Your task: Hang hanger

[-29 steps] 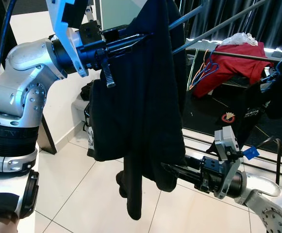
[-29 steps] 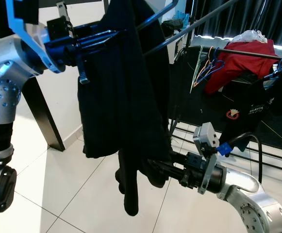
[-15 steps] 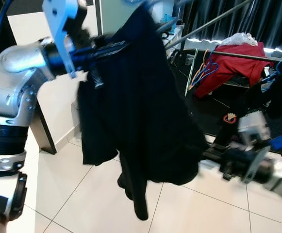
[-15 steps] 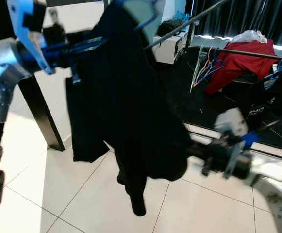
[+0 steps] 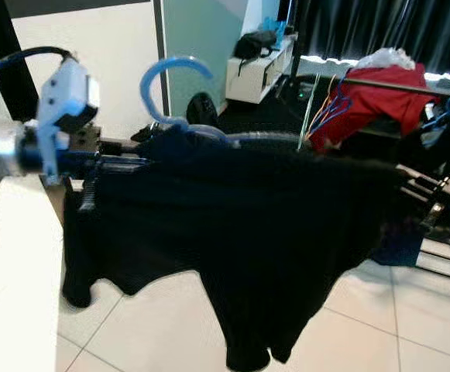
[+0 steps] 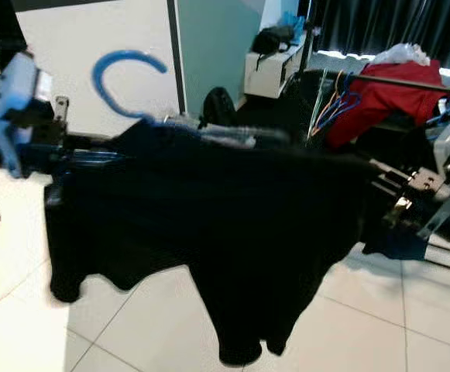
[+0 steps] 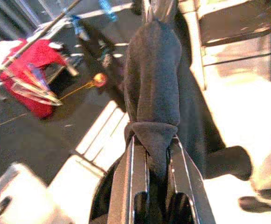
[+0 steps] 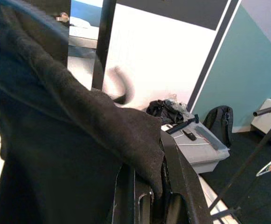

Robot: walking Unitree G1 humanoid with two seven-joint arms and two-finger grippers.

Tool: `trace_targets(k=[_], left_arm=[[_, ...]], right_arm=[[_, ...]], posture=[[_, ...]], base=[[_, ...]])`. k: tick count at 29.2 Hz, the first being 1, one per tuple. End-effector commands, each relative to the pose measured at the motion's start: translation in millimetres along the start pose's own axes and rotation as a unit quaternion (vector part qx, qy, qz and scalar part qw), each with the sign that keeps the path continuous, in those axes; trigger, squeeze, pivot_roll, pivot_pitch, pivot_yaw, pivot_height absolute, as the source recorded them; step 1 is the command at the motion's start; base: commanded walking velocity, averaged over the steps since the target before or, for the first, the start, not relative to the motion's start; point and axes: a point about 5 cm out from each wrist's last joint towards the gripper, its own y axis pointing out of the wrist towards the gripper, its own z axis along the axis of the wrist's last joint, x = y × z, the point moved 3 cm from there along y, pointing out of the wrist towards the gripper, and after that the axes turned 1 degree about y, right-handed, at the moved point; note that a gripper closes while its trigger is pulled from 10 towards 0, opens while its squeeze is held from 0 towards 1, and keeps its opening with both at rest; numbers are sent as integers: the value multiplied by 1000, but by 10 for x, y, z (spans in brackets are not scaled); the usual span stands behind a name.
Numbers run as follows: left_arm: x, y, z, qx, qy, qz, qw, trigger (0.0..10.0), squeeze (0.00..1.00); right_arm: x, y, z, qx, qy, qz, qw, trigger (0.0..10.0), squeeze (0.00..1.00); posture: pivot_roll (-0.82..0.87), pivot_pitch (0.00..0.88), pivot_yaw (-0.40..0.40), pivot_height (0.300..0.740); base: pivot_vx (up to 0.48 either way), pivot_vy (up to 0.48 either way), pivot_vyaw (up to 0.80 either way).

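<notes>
**Black garment stretched between two hands, hanger hook pointing up**

The left hand is holding one end of a black garment at the left side of the scene. In the left wrist view its two fingers are standing narrow, with a fold of the dark cloth pinched between them. The right hand is gripping the other end at the right side, and in the right wrist view the cloth is lying over and between its fingers, which are also closed on it.

The garment is spreading wide between the two hands, well above the white tiled floor, and one part of it is hanging lower in the middle. The blue hanger is sitting inside the garment near the left hand, and its curved hook is rising above the cloth, touching no rail.

Behind, a red cloth is lying over a dark rack, with some coloured hangers beside it. The pictures are a little blurred.
</notes>
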Motion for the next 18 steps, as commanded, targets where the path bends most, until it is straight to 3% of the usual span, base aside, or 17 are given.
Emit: trace_targets(k=[1, 2, 5, 6, 8, 9, 10, 11, 12, 13, 16, 18], left_arm=[[39, -89, 38, -7, -3, -12, 1000, 902, 0], [90, -105, 17, -15, -11, -34, 999, 1412, 0], [110, -137, 14, -14, -21, -50, 998, 1686, 0], [140, -155, 34, -8, -33, -69, 997, 3255, 0], [167, -173, 49, -4, -42, -84, 996, 3255, 0], [183, -172, 54, -1, -49, -92, 995, 4902, 0], [183, -172, 54, -1, -49, -92, 995, 4902, 0], [204, -155, 28, -7, -52, -99, 994, 9176, 0], [204, -155, 28, -7, -52, -99, 994, 9176, 0], [239, -140, -3, -14, -59, -107, 992, 10000, 0], [277, -126, -40, -22, -68, -116, 991, 10000, 0], [436, -87, -237, -65, -102, -154, 981, 10000, 0]], right_arm=[[23, -22, 2, -4, -11, -7, 1000, 0, 0], [-4, -9, -15, -8, -10, 3, 1000, 0, 0], [-57, 13, -50, -17, -10, 22, 1000, 0, 0], [-84, 28, -71, -23, -11, 32, 999, 0, 0], [-94, 37, -86, -26, -13, 39, 999, 0, 0], [-101, 48, -89, -25, -13, 43, 999, 0, 0], [-101, 48, -89, -25, -13, 43, 999, 0, 0], [-110, 63, -82, -22, -13, 46, 999, 0, 0], [-110, 63, -82, -22, -13, 46, 999, 0, 0], [-125, 81, -66, -17, -13, 53, 998, 0, 0], [-137, 94, -54, -13, -13, 57, 998, 0, 0], [-203, 159, 33, 4, -13, 84, 996, 0, 0]], posture=[[-21, 0, -31, 740], [-19, 0, -32, 740], [-19, 0, -32, 740], [-18, 0, -34, 740], [-18, 0, -34, 740], [-18, 0, -33, 740], [-18, 0, -33, 740], [-16, 0, -34, 740], [-16, 0, -34, 740], [-16, 0, -34, 740], [-16, 0, -34, 740], [-17, 0, -36, 740]], base=[[0, 0, 0], [0, 0, 0], [0, 0, 0], [0, 0, 0], [0, 0, 0], [0, 0, 0], [0, 0, 0], [0, 0, 0], [0, 0, 0], [0, 0, 0], [0, 0, 0], [0, 0, 0]])
